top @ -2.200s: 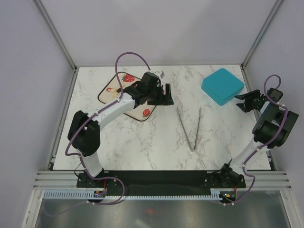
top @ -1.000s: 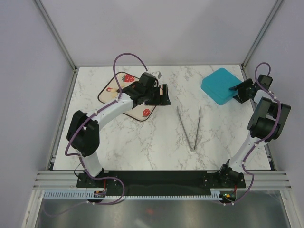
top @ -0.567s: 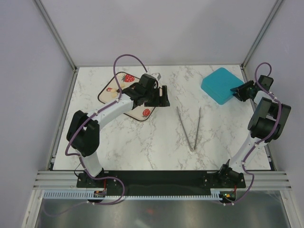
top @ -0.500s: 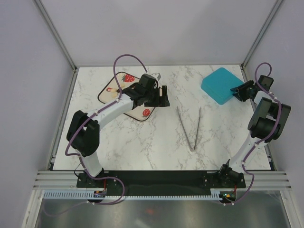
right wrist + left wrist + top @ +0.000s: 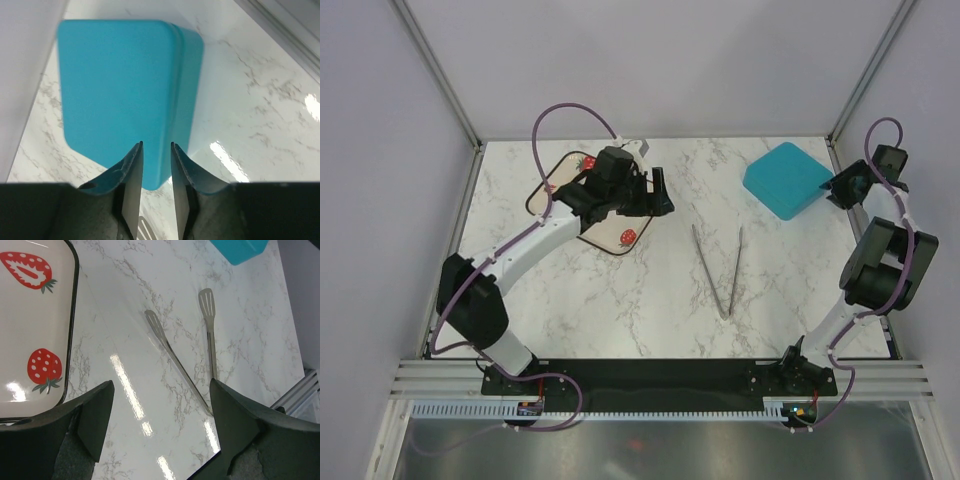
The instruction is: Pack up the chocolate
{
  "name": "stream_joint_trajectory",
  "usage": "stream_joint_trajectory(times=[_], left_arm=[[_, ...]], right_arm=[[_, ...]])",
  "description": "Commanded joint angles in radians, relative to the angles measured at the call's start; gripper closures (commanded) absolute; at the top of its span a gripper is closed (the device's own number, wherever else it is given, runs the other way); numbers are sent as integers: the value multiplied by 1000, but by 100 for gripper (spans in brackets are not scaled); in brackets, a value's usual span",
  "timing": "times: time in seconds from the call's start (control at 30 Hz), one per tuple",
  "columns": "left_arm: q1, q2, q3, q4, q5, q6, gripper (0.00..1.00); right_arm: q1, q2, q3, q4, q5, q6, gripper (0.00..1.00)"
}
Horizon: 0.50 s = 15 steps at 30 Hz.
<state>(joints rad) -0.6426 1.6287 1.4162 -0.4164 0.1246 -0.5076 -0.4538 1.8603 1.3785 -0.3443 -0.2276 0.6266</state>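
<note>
Bare table (image 5: pixel 620 310) runs wide along the near side, with tongs (image 5: pixel 724 308) lying mid-table between tray (image 5: pixel 618 238) and teal box (image 5: pixel 787 180), the right gripper (image 5: pixel 156 146) just beside it.

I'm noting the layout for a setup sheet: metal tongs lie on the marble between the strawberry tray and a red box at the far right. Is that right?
One detail is off: the box is teal, not red, as the top external view shows. The rest holds: the metal tongs lie on the marble table between the strawberry tray and that box at the far right.

Metal tongs (image 5: pixel 708 270) on marble table (image 5: pixel 620 290)
</note>
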Motion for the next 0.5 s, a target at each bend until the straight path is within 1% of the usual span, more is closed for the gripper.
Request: stream_joint_trajectory(times=[0.0, 0.03, 0.07, 0.1, 0.13, 0.17, 0.23, 0.3, 0.47], left_arm=[[4, -95, -28, 10, -25, 44, 15], [4, -110, -37, 10, -25, 44, 15], [4, -122, -55, 10, -25, 44, 15], [4, -148, -63, 10, -25, 44, 15], [4, -159, -71, 10, -25, 44, 15], [4, -167, -83, 10, -25, 44, 15], [4, -194, -94, 10, -25, 44, 15], [4, -210, -108, 10, -25, 44, 15], [4, -214, -135, 10, -25, 44, 15]], right_arm=[[30, -47, 94, 49, 1, -39, 68], [35, -35, 105, 88, -37, -35, 75], [46, -4, 123, 137, -123, -12, 81], [50, 16, 132, 225, -151, 10, 93], [53, 43, 145, 273, -201, 36, 98], [56, 107, 183, 363, -290, 107, 100], [60, 172, 217, 445, -338, 175, 100], [73, 243, 220, 519, -316, 240, 100], [89, 385, 189, 571, -282, 269, 100]])
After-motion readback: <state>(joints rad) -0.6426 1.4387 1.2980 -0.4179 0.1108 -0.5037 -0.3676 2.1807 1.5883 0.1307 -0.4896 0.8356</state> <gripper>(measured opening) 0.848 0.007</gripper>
